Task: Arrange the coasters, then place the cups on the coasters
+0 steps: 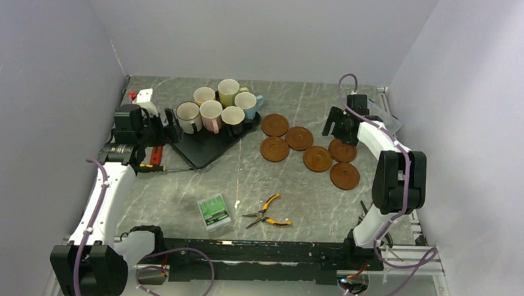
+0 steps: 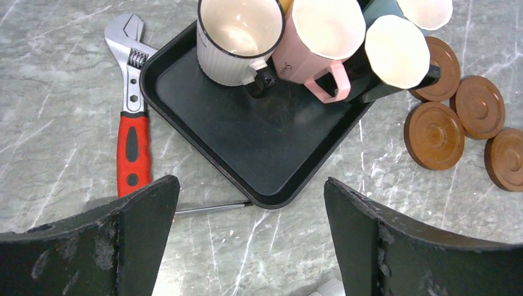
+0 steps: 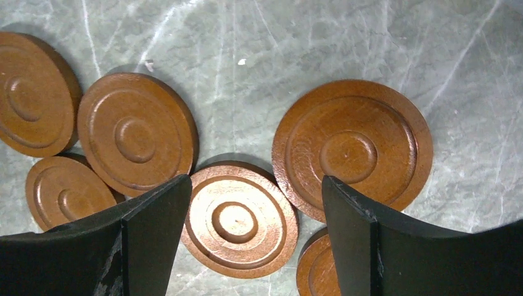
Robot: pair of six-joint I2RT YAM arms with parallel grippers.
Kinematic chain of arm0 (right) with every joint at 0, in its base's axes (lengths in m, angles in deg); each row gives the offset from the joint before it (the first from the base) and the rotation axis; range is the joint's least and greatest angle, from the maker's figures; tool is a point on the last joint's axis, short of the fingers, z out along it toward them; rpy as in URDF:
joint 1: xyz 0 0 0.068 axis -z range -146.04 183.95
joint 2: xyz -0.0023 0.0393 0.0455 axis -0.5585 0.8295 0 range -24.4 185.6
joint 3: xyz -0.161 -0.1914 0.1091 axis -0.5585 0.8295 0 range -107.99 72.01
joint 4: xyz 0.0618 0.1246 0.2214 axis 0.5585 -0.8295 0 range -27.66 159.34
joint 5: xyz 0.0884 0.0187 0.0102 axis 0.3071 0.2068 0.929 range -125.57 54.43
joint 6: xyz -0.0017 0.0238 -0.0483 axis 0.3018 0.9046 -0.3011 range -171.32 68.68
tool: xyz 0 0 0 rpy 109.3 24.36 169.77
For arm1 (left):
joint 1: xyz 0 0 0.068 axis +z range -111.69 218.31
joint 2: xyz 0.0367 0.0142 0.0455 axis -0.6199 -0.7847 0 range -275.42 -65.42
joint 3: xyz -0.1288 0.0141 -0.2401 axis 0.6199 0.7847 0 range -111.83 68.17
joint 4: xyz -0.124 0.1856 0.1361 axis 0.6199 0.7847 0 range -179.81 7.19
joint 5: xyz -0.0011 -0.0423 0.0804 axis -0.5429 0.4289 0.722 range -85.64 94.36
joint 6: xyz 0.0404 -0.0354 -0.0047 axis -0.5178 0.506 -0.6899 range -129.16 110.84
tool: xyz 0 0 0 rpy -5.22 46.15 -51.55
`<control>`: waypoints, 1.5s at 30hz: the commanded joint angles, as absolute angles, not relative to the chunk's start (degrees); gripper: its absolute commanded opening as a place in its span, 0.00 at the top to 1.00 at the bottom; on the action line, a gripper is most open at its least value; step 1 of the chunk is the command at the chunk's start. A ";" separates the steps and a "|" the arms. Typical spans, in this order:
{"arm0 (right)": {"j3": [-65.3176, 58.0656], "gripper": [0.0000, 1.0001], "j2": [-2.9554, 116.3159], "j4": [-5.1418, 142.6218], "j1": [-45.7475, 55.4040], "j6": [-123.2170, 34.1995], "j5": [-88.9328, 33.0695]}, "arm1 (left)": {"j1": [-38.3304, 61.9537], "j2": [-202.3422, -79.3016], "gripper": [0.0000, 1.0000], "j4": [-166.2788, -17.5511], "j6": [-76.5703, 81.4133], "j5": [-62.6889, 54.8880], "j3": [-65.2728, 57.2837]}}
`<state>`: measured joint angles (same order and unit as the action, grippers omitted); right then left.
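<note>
Left gripper: jaws spread wide, empty, hovering over the near corner of the black tray. All six cups are bunched on the tray's far part, with the cream-white mug and pink mug nearest.

Right gripper: jaws wide apart, gripping nothing. Six coasters lie flat in a loose cluster on the marble tabletop, right of the tray. One coaster sits below the open fingers, tight against its neighbours.
</note>
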<state>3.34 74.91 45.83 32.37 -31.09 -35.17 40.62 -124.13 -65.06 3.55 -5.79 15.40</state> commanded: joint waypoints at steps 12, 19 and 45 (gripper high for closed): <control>-4.29 0.19 80.92 43.19 33.28 -33.65 -37.11 | 40.42 -123.56 0.06 -65.97 3.39 -4.28 15.24; -2.54 0.20 81.54 44.50 34.53 -32.74 -35.89 | 40.42 -123.46 0.06 -65.57 2.97 -4.87 14.83; 4.08 0.23 80.24 45.90 37.29 -27.93 -35.13 | 40.43 -121.85 0.06 -66.39 3.50 -7.72 15.09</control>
<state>2.56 82.75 45.04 36.65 -29.96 -35.06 40.62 -123.00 -65.08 3.62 -6.01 15.47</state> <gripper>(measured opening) 0.767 0.937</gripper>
